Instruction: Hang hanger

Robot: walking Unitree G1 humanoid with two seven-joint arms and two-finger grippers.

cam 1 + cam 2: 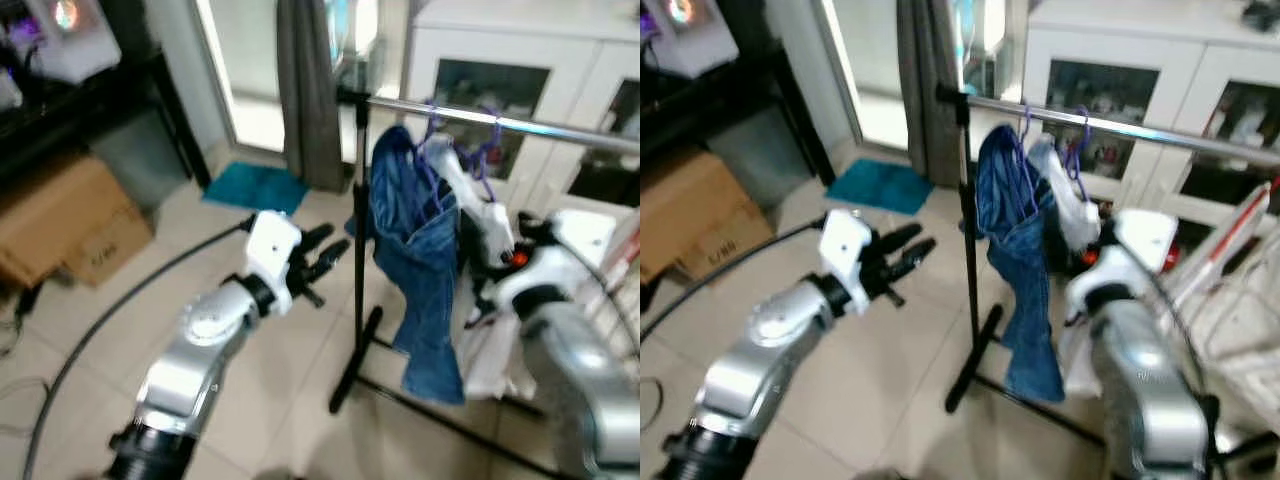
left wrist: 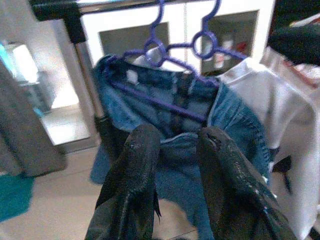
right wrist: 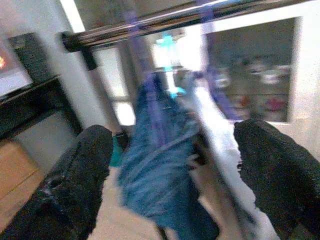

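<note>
At your 10 o'clock a cardboard box sat on the tiled floor under a black shelf unit, and a dark cable curved across the tiles toward your left arm. Farther back, at 11 o'clock, a teal mat lay before a grey curtain.

Your left tool hung in free air, well clear of the black upright post of the clothes rack; its fingers were slightly apart and held nothing. Open floor lay below and left of it; the rack's black foot reached out across the tiles just beyond it.

At 12 o'clock the purple hanger was hooked on the chrome rail, close to the rail's left end by the post, carrying a blue denim garment. A second purple hanger hung just beside it with a white garment, the two cloths touching.

At 1 o'clock your right tool pointed at both garments, spread wide and gripping nothing. Behind stood a white cabinet; a wire rack crowded your right edge.
</note>
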